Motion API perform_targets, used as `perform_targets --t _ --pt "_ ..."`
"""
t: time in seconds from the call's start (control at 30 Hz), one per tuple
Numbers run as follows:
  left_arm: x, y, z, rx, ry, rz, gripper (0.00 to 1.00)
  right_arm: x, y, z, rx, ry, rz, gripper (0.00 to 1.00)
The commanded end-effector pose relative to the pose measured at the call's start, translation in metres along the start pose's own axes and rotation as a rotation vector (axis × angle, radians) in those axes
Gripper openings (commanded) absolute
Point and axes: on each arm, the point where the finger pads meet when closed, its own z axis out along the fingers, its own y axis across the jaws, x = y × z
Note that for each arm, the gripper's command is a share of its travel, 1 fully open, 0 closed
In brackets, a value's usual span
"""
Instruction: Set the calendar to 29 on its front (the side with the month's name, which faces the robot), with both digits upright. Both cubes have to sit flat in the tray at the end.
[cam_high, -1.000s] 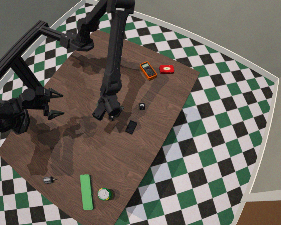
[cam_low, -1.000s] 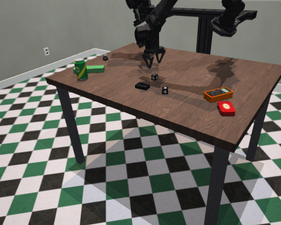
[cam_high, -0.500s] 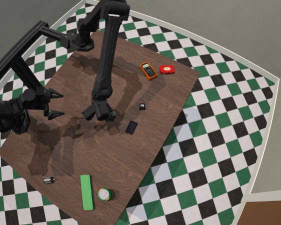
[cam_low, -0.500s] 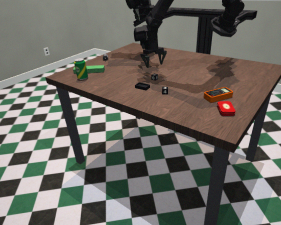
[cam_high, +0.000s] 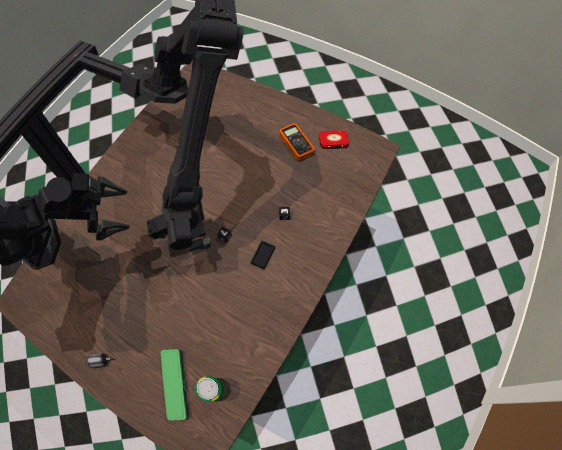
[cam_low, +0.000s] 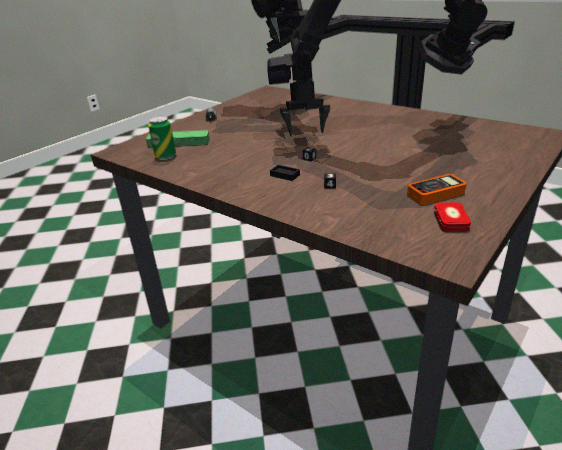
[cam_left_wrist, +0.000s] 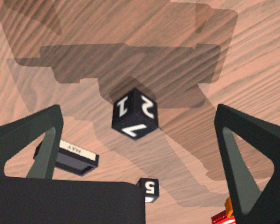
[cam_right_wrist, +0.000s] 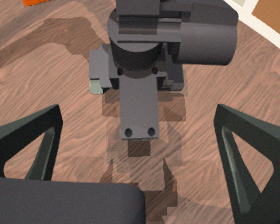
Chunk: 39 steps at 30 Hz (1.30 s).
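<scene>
So both cubes are out on the wood and the tray (cam_high: 263, 255) (cam_low: 285, 173) (cam_left_wrist: 76, 162) sits near them with nothing in it, MAY readable on its pale strip. One cube (cam_high: 224, 234) (cam_low: 309, 154) (cam_left_wrist: 135, 114) shows 1, 2 and 7 in the left wrist view, plus a 0 from outside; the other cube (cam_high: 284, 213) (cam_low: 330, 181) (cam_left_wrist: 149, 190) shows a 4 outside and a 5 to the wrist cam. Left gripper (cam_low: 306, 131) (cam_left_wrist: 139, 107) is spread wide above the table, holding nothing; right gripper (cam_high: 126, 209) (cam_right_wrist: 139, 107) is spread and empty too, off to the side. Orange multimeter (cam_high: 297, 142) (cam_low: 436, 189) and red tin (cam_high: 334, 139) (cam_low: 452, 216) are neighbours, well apart from the tray. Green case (cam_high: 173, 384) (cam_low: 191, 138), green-yellow can (cam_high: 209, 389) (cam_low: 162, 139) and a little grey gadget (cam_high: 97, 360) (cam_low: 211, 115) are over at the other end, not in the way. Can't make out any brand on the can.
</scene>
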Motion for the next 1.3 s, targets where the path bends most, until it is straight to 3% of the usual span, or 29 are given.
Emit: perform_targets --t 0.0,0.17,0.4,0.47,0.97,1.07,1.27 --pt "0.005 0.015 -0.002 -0.024 -0.003 -0.015 1.00 -0.006 0.001 0.004 0.002 -0.005 0.010 1.00" --pt "0.005 0.015 -0.002 -0.023 -0.003 -0.014 1.00 -0.006 0.001 0.004 0.002 -0.005 0.010 1.00" --pt "0.022 0.016 -0.003 0.000 -0.036 -0.317 1.00 -0.006 0.001 0.004 0.002 -0.005 0.010 1.00" --pt "0.022 0.016 -0.003 0.000 -0.036 -0.317 1.00 -0.006 0.001 0.004 0.002 -0.005 0.010 1.00" --pt "0.043 0.016 0.005 0.092 -0.127 -1.028 1.00 -0.006 0.001 0.004 0.002 -0.005 0.010 1.00" --pt "0.035 0.012 0.009 0.107 -0.121 -1.052 1.00 -0.006 0.001 0.004 0.002 -0.005 0.010 1.00" --pt "0.053 0.016 0.008 0.157 -0.155 -1.360 1.00 -0.006 0.001 0.004 0.002 -0.005 0.010 1.00"
